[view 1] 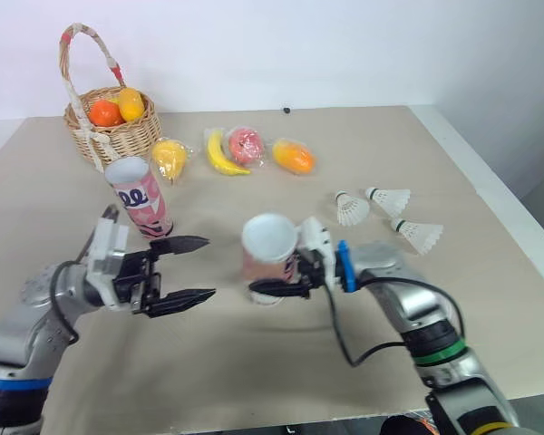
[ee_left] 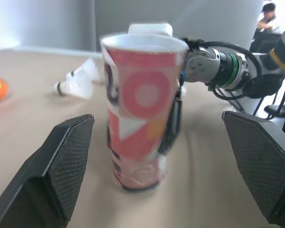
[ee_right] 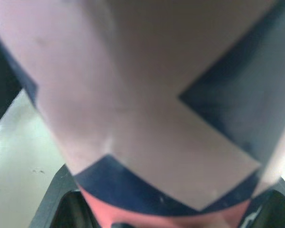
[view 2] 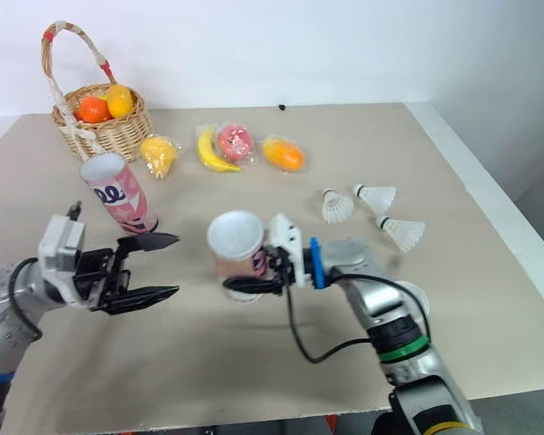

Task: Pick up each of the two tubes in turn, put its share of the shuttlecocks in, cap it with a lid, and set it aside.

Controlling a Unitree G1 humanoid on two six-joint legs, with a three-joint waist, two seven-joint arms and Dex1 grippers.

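**Two claws and two open tubes on a beige table**

Nearest, on the robot's left: left claw, black fingers spread wide, holding nothing, pointed toward the held tube and apart from it. Just beside it to the right: right claw, fingers closed on either side of a pink-and-red patterned cardboard tube; this tube stands upright near the table's middle, white mouth open, base on the table in the left wrist view. Behind the left claw: second pink cardboard tube, open-topped, standing free. Farther right, well apart from both tubes: three white feather shuttlecocks, lying loose in a cluster. Beyond: a row of four plastic-wrapped fruits, yellow, banana, pink, orange. Far left corner: woven wicker handled basket, holding orange and yellow fruit.
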